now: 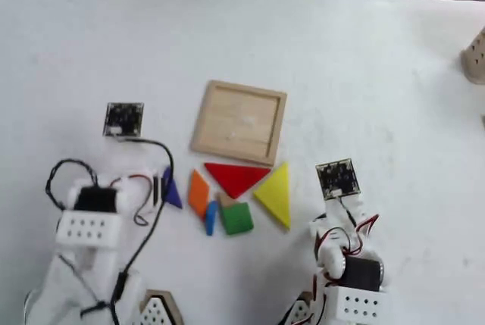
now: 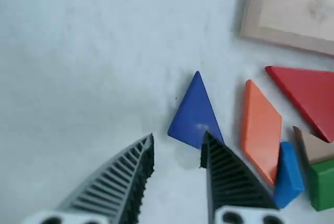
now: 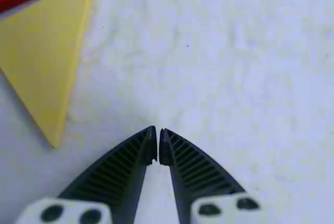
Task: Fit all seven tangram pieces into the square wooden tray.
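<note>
High view: seven pieces loose beside tray

Square wooden tray [image 1: 239, 122] sits mid-tabletop [image 1: 364, 60]; the surface is white and faintly mottled. Clustered just beside the tray: large red triangle [image 1: 236, 176], large yellow triangle [image 1: 276, 192], orange parallelogram [image 1: 198, 192], green square [image 1: 237, 219], small tan triangle [image 1: 226, 201], small light-blue triangle [image 1: 211, 219]. Dark blue triangle [image 2: 194, 112] lies slightly apart. Left hand [image 2: 177, 148] is spread, one fingertip at the dark blue triangle's edge. Right hand [image 3: 158, 143] is pressed together over bare tabletop, near the yellow triangle. A dark strip of room lies beyond the far edge.
</note>
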`<state>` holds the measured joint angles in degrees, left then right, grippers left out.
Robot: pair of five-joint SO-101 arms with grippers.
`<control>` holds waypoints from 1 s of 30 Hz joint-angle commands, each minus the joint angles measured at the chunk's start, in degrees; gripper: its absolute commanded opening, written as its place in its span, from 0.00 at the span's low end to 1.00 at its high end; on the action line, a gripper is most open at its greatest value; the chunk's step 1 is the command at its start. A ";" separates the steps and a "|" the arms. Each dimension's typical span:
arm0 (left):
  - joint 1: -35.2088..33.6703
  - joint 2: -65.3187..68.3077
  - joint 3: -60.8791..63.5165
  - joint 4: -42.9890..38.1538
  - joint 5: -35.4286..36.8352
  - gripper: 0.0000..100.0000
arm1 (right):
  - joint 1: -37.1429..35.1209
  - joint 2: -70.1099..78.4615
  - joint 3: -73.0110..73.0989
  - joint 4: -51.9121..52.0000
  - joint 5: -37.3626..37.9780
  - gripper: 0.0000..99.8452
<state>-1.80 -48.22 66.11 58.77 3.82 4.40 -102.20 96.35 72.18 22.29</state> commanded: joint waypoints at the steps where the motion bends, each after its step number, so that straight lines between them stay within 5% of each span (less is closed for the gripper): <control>1: 0.66 14.02 -8.79 -0.26 3.96 0.26 | -0.22 -0.48 0.53 0.13 0.79 0.02; 5: 0.66 22.99 -11.78 -0.35 8.35 0.33 | -0.22 -0.48 0.53 0.13 0.79 0.02; 18: 0.57 37.49 -14.95 -6.33 9.14 0.33 | -0.22 -0.48 0.53 0.13 0.79 0.02; 25: -0.84 37.67 -15.38 -10.73 8.88 0.15 | -0.22 -0.48 0.53 0.13 0.79 0.02; 30: -0.66 37.67 -15.30 -8.97 8.70 0.15 | -0.22 -0.48 0.53 0.13 0.79 0.02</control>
<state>-2.24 -10.42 52.66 49.36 12.53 4.40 -102.20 96.35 72.18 22.29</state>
